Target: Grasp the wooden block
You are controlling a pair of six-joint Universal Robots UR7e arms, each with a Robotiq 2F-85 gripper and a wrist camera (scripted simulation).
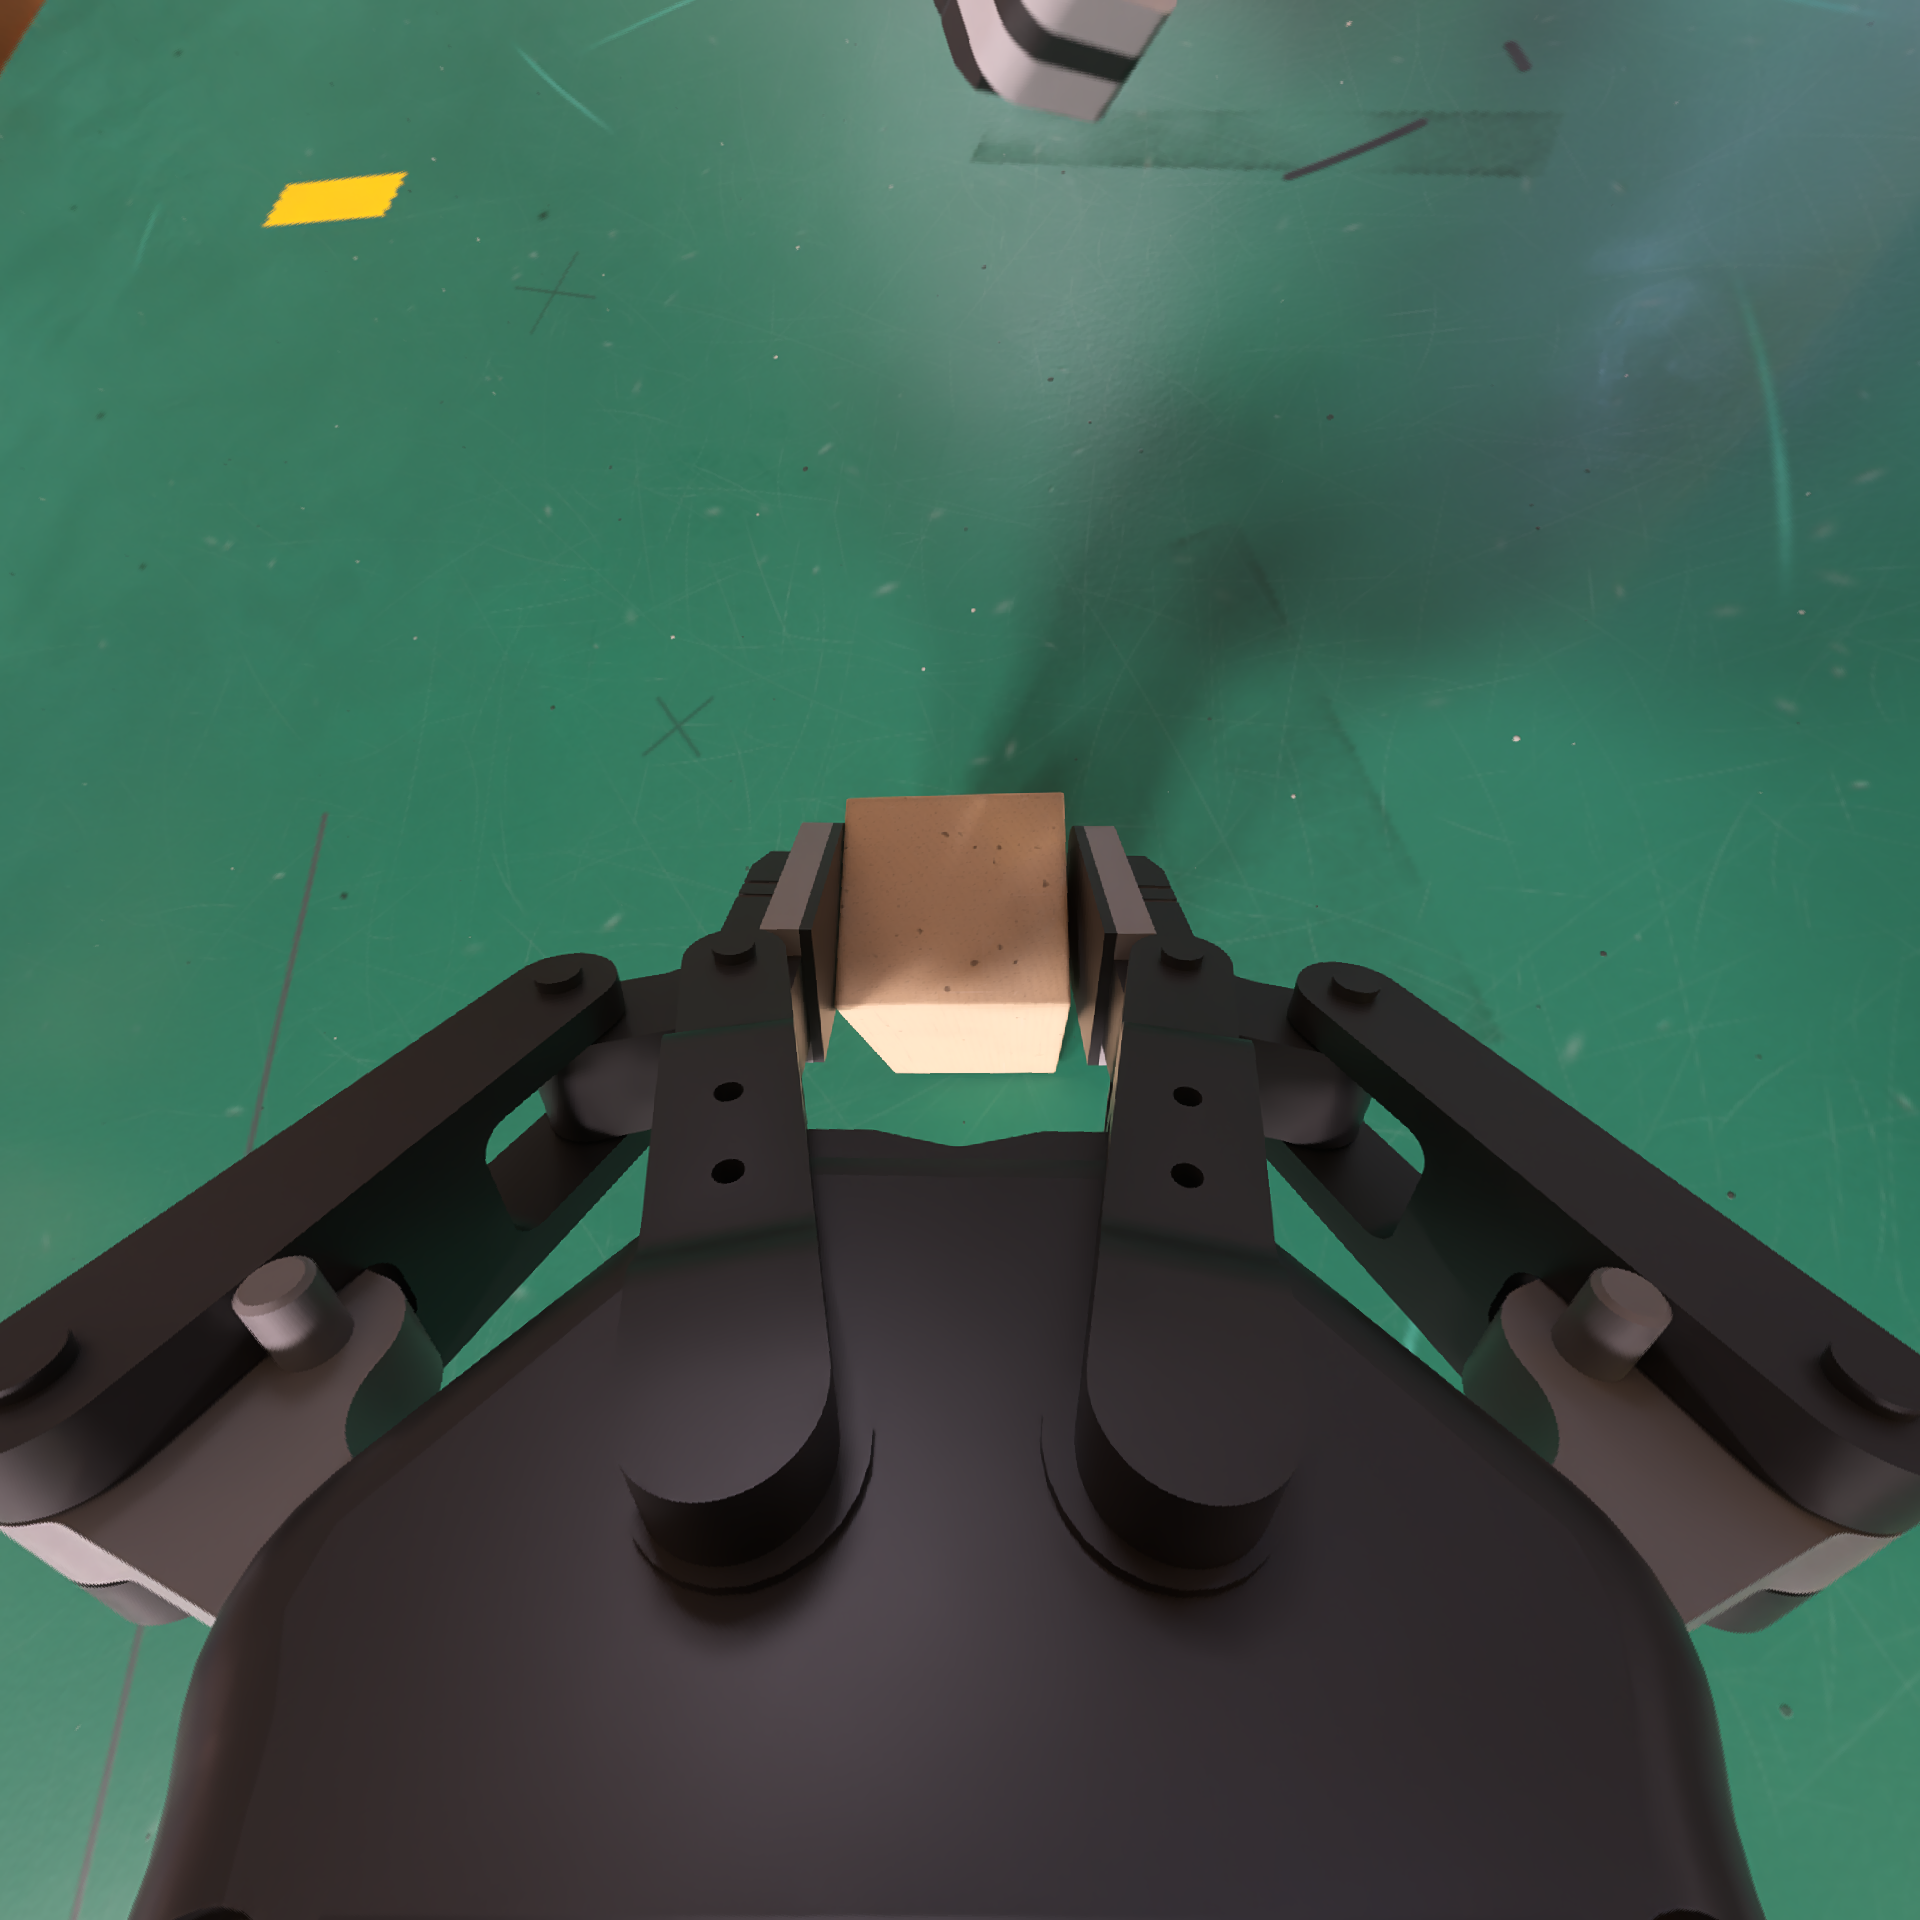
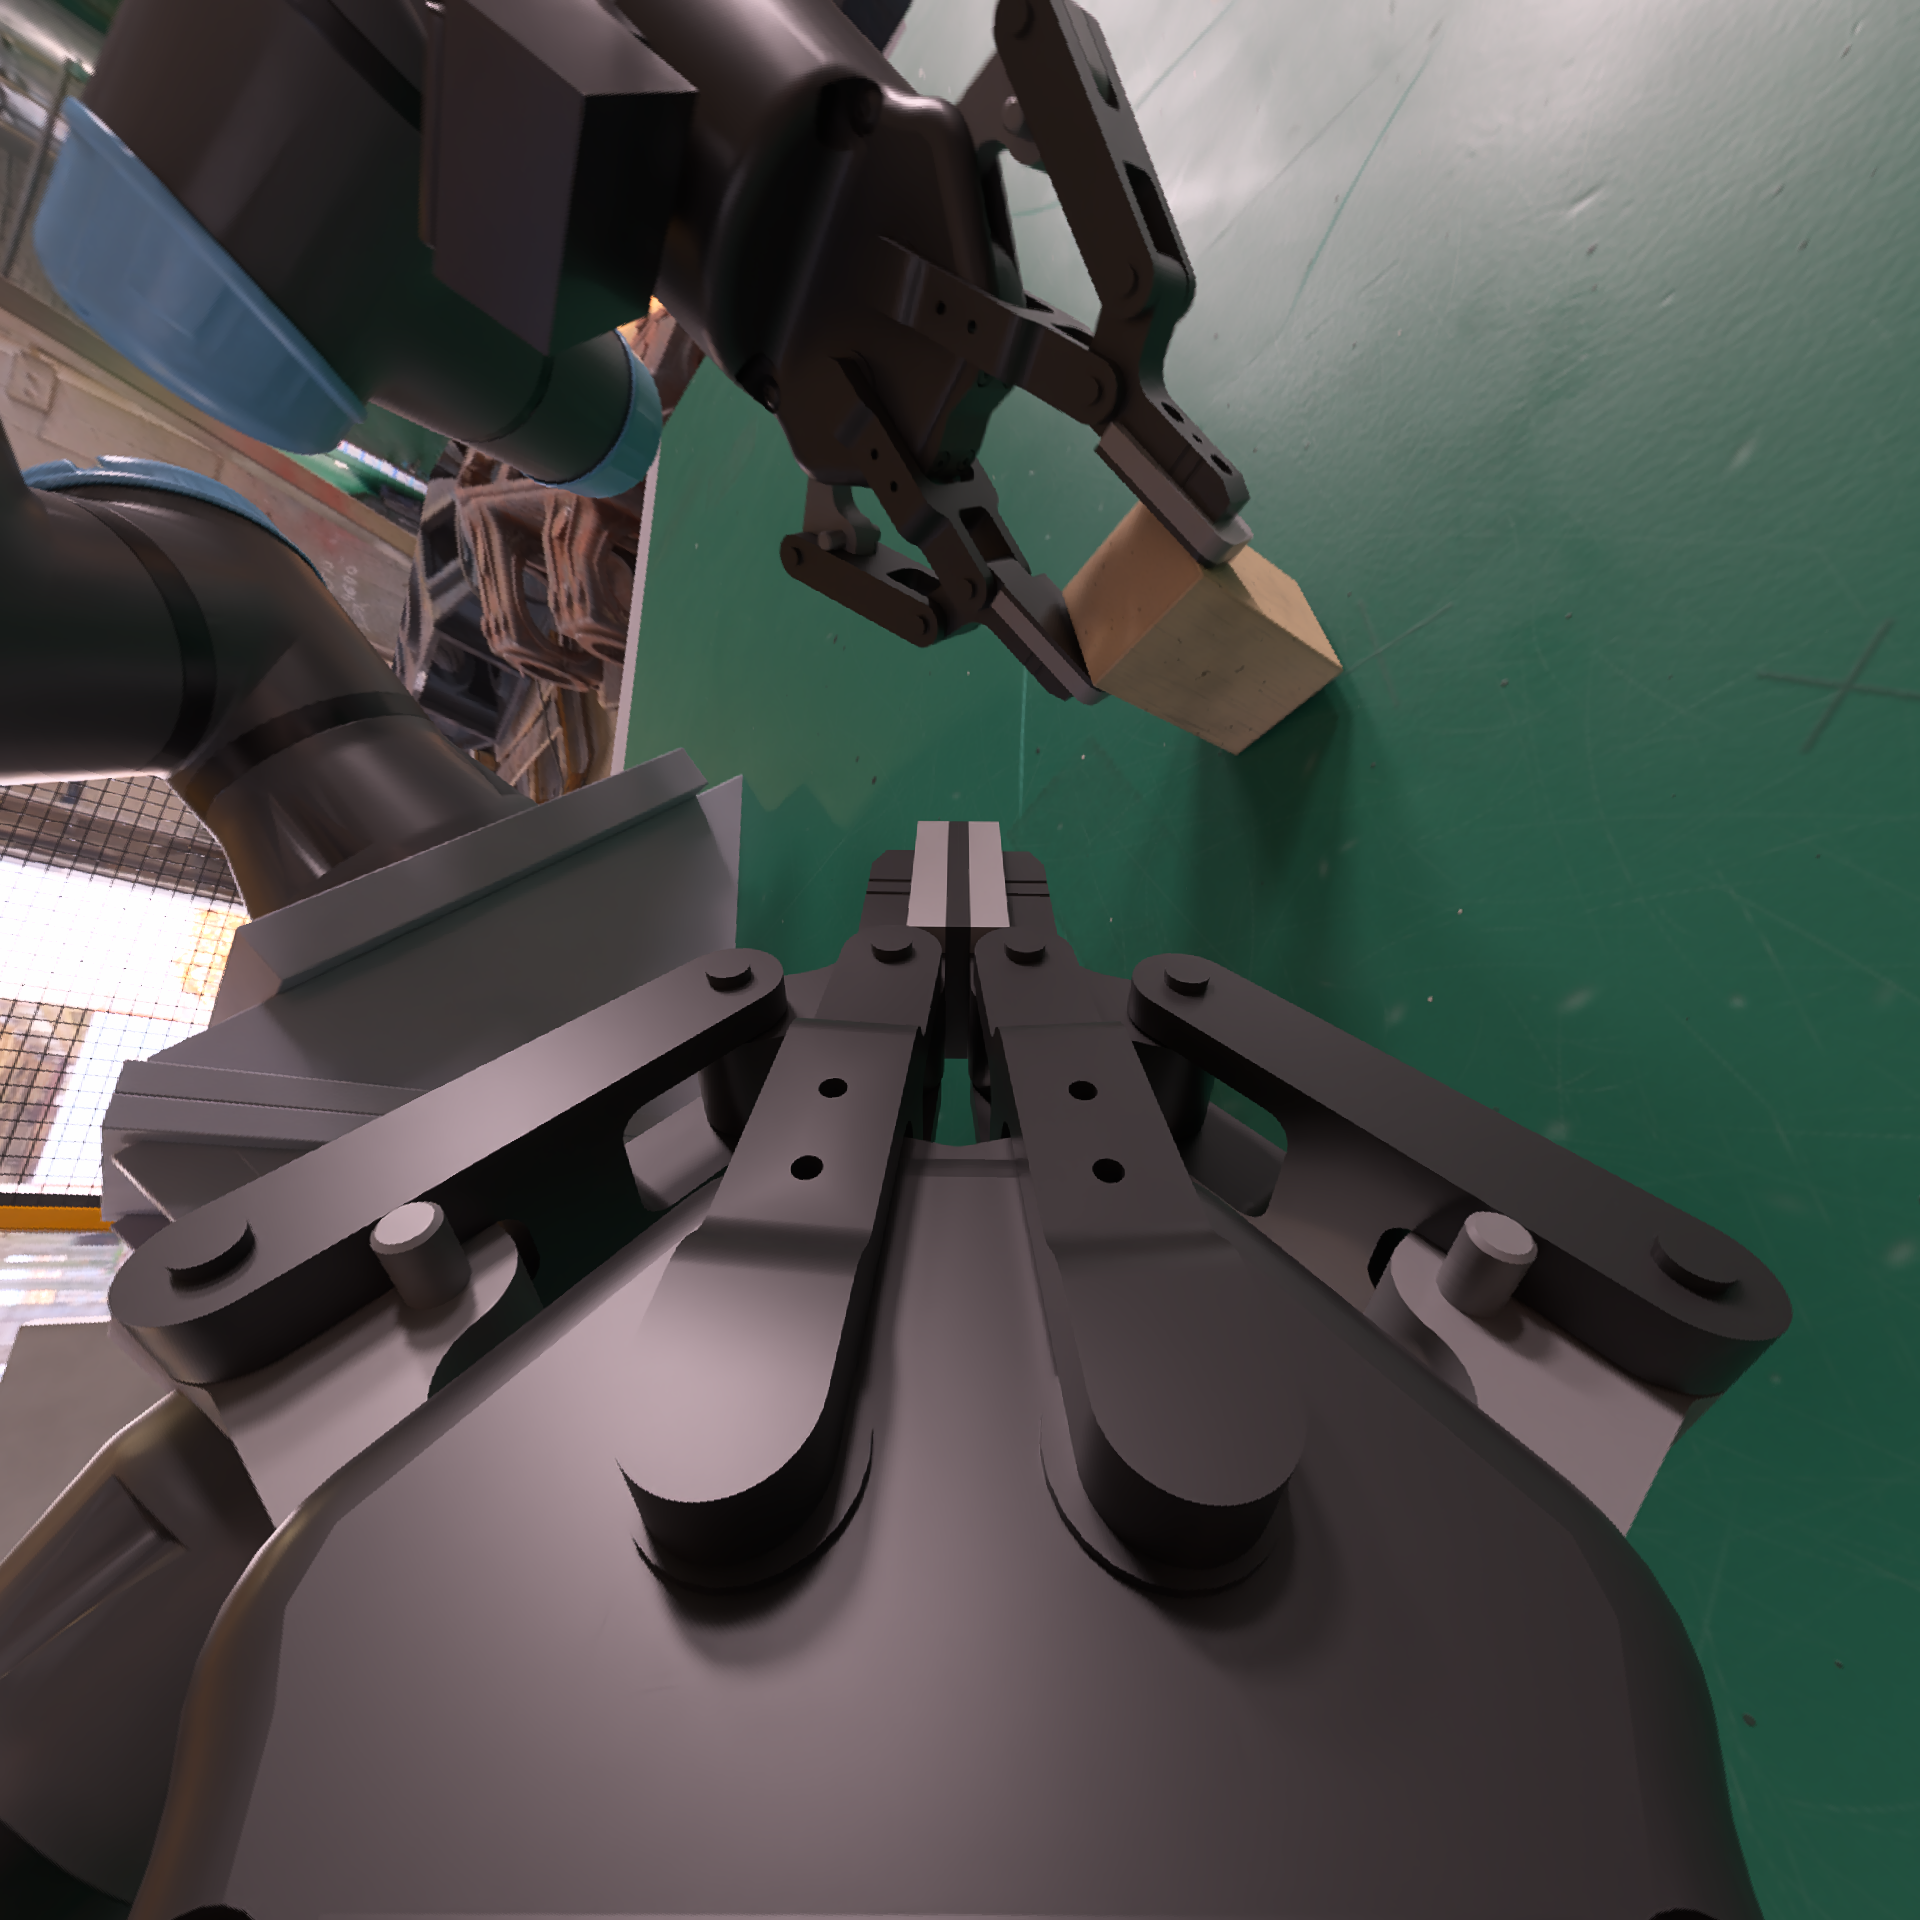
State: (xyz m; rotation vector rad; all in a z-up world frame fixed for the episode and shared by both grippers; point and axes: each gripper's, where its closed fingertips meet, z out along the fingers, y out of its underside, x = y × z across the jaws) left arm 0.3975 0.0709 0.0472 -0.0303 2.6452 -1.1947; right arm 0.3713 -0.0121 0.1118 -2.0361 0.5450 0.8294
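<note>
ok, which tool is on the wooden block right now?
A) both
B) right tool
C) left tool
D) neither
C: the left tool has a pad pressed to each side of the wooden block, while the right tool is shut on nothing, apart from the block on the green table.

no readable text, brand or number shows anywhere in either view. the only signs are marks on the green surface [image 1: 1143, 468]: two thin pencilled crosses, one cross [image 1: 677, 725] near the middle and another cross [image 1: 556, 293] farther off, a plain yellow patch [image 1: 335, 197] bearing no writing, and a few thin straight lines. the right wrist view shows one such cross [image 2: 1844, 686] on the same green, also without lettering.
</note>
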